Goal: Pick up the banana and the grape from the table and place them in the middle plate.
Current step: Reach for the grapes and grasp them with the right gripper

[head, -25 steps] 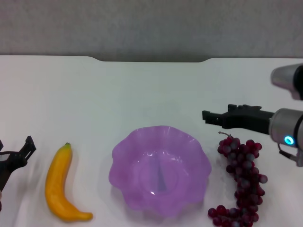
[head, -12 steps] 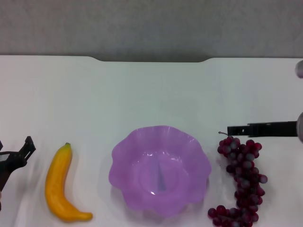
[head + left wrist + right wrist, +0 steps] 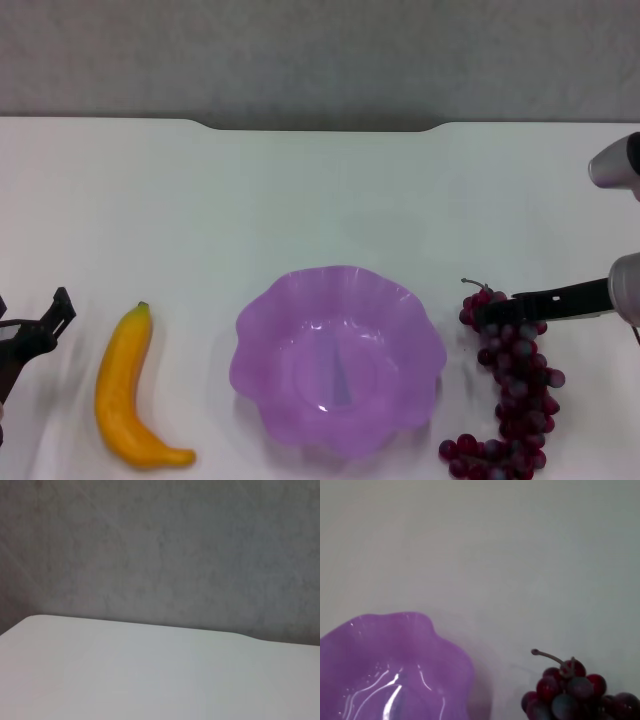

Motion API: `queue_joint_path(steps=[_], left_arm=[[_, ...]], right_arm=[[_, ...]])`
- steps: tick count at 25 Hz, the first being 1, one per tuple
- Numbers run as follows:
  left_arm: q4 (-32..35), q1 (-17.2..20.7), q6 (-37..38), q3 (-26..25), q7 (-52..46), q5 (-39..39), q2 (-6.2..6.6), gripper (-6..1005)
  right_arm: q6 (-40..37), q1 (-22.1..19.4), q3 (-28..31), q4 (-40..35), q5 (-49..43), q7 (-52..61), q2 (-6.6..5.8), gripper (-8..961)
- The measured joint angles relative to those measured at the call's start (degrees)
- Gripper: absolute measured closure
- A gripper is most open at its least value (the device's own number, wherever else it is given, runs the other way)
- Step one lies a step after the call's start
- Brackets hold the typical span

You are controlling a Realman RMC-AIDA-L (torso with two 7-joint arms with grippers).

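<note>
The orange-yellow banana (image 3: 128,390) lies on the white table (image 3: 300,200) at the front left. The purple scalloped middle plate (image 3: 300,285) stands empty in the front middle and also shows in the right wrist view (image 3: 380,655). The dark red grape bunch (image 3: 515,395) lies right of the plate, its stem end in the right wrist view (image 3: 570,690). My right gripper (image 3: 488,312) reaches in from the right and hangs over the bunch's stem end. My left gripper (image 3: 35,325) is open and empty at the left edge, left of the banana.
The table's far edge has a shallow notch (image 3: 320,127) with a grey wall behind it. The left wrist view shows only bare tabletop (image 3: 150,680) and the wall.
My right gripper has drawn back to the right and come down and nearer, from beyond the bunch to over its stem end. The left arm, banana, plate and grapes have not moved.
</note>
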Motion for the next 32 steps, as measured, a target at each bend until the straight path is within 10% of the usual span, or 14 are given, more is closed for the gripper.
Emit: queue_joint_path(steps=[32], left_arm=[[-0.5, -0.6, 0.0, 0.0, 0.1, 0.0, -0.09, 111]], right_arm=[[-3.9, 5.9, -2.7, -14.1, -4.4, -0.1, 0.29, 75]])
